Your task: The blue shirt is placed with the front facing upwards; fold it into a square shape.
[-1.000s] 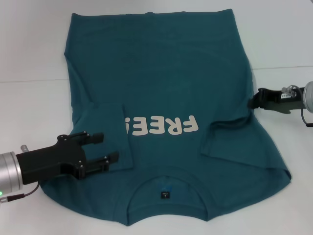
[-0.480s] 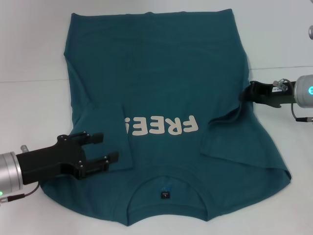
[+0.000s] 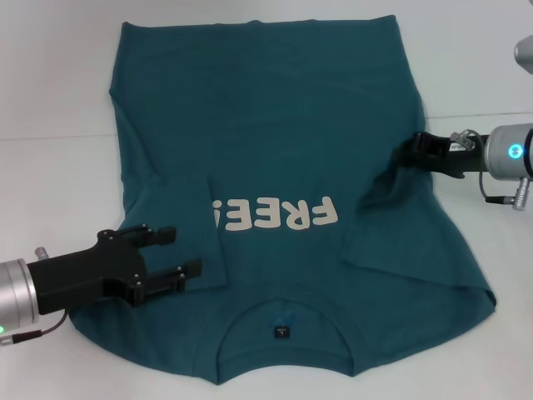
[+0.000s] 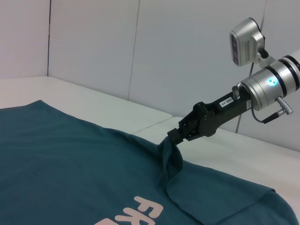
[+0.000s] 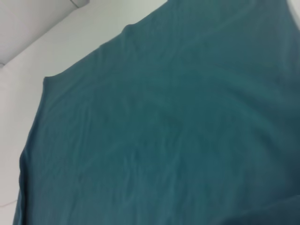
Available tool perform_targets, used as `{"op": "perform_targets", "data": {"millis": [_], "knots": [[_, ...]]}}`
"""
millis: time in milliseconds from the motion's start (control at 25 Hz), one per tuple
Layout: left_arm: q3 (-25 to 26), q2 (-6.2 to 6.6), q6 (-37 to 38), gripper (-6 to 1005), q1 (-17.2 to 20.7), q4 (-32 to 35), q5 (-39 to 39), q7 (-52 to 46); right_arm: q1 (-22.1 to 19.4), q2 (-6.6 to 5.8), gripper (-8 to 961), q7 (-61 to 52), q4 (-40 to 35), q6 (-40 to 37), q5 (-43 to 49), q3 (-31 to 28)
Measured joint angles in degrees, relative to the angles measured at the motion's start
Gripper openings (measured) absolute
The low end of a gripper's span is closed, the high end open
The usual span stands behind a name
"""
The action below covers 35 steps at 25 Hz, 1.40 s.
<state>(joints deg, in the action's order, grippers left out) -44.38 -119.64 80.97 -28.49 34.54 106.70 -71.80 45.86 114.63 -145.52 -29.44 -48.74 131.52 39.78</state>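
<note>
The blue shirt (image 3: 275, 142) lies flat on the white table, collar and dark label (image 3: 281, 331) toward me, cream lettering (image 3: 275, 215) facing up. Its left sleeve is folded inward over the chest. My right gripper (image 3: 401, 158) is shut on the edge of the right sleeve and holds that cloth raised above the shirt's right side; the left wrist view shows the pinch at the right gripper (image 4: 173, 137), with cloth hanging from it. My left gripper (image 3: 181, 250) hovers open over the folded left sleeve, near the collar. The right wrist view shows mostly the shirt (image 5: 154, 131).
The white table (image 3: 50, 83) surrounds the shirt, with bare surface at the left and the far right. A white wall (image 4: 187, 56) rises behind the table's far side.
The right gripper has moved inward over the shirt, dragging the pinched sleeve cloth up and toward the middle. The left arm has stayed still.
</note>
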Motion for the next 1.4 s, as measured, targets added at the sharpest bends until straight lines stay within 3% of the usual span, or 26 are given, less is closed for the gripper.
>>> {"op": "perform_targets", "data": {"millis": [280, 520, 600, 760, 800, 1040, 1240, 1400], "knots": [[0.0, -0.08, -0.2, 716, 0.1, 0.0, 0.0, 0.1, -0.3, 0.66, 256, 2.7, -0.1, 1.5, -4.7, -0.1], [1.4, -0.11, 0.1, 718, 0.6, 0.4, -0.5, 0.5, -2.9, 0.20, 383, 8.9, -3.1, -1.9, -10.6, -0.3], [3.0, -0.35, 0.3, 718, 1.1, 1.3, -0.5, 0.3, -6.2, 0.00, 629, 13.3, -7.4, -7.5, -15.0, -0.3], [7.6, -1.07, 1.3, 719, 2.8, 4.0, -0.7, -2.3, -10.8, 0.12, 737, 17.8, -13.0, -14.7, -18.9, -0.3], [9.3, -1.12, 2.7, 719, 3.9, 5.9, -0.7, -6.8, -12.4, 0.25, 764, 19.0, -15.0, -16.9, -19.6, -0.3], [13.1, -1.50, 5.0, 739, 7.4, 10.2, -1.2, -16.0, -22.3, 1.64, 941, 25.3, -23.5, -28.0, -23.8, -0.9], [14.4, -1.51, 4.2, 835, 10.8, 11.1, -0.6, -24.7, -27.4, 1.90, 935, 29.5, -23.9, -36.1, -26.4, -4.8], [14.3, -1.51, 3.2, 892, 13.0, 11.2, 1.1, -27.9, -29.1, 1.86, 934, 32.2, -23.6, -40.4, -26.0, -8.0]]}}
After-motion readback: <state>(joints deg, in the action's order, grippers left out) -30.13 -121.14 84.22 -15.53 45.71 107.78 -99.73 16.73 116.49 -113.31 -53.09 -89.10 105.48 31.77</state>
